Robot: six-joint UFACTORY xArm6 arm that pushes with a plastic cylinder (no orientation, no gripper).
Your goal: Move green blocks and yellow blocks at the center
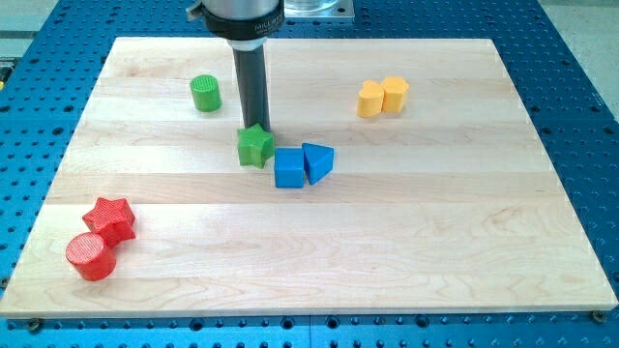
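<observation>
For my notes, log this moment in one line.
tip: at green star block, top edge | green cylinder: upper left | two yellow blocks: upper right, together

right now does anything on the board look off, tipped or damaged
Nothing stands out. All blocks sit flat on the wooden board: green cylinder, green star with my tip at its top edge, blue cube touching blue triangle, two yellow blocks together, red star against red cylinder.

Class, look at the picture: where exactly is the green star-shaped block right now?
The green star block sits left of the board's centre, just left of the blue cube, with my tip touching its top edge.
</observation>
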